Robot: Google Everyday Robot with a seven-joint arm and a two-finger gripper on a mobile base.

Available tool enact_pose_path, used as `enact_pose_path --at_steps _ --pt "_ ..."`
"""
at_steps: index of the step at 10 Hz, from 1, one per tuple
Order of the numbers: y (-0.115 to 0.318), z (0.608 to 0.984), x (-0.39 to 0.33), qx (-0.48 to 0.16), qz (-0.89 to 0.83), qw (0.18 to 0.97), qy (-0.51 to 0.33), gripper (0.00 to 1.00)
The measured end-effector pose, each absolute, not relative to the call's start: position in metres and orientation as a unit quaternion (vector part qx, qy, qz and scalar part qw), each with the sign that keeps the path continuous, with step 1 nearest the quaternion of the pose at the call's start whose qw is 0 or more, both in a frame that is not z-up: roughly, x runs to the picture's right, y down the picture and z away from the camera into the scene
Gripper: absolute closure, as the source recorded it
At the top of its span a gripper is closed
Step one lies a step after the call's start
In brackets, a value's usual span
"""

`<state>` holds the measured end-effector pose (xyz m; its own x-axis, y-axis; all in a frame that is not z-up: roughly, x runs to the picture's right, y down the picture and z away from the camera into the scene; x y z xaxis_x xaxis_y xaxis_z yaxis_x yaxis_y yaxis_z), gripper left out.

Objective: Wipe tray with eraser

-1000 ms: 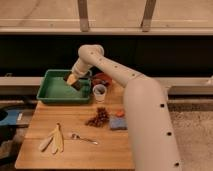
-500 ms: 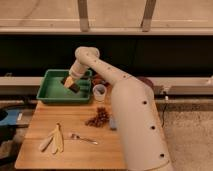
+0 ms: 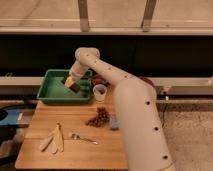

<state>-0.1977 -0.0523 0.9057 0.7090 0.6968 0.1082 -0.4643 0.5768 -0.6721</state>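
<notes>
The green tray stands at the back left of the wooden table. My gripper reaches down over it from the right, above the middle of the tray floor. It is shut on the eraser, a small dark block at its tip that is held well above the tray bottom. The white arm sweeps from the lower right up and over the table to the tray.
A white cup stands just right of the tray, with a dark-red bowl behind it. On the table lie a dark berry cluster, a blue pad, a spoon and a banana peel.
The gripper has moved left and lower over the tray with the eraser. The arm now covers more of the table's right side.
</notes>
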Motion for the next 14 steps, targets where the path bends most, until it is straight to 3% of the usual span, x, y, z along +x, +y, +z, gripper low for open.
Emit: enact_pose_path --at_steps 2,5,14 --pt "-0.055 0.905 -0.201 -0.282 0.353 0.875 -0.175 1.00" --pt "-0.056 0.909 -0.209 -0.282 0.335 0.887 -0.144 1.00" --pt "-0.020 0.949 -0.205 -0.375 0.293 0.877 -0.067 1.00"
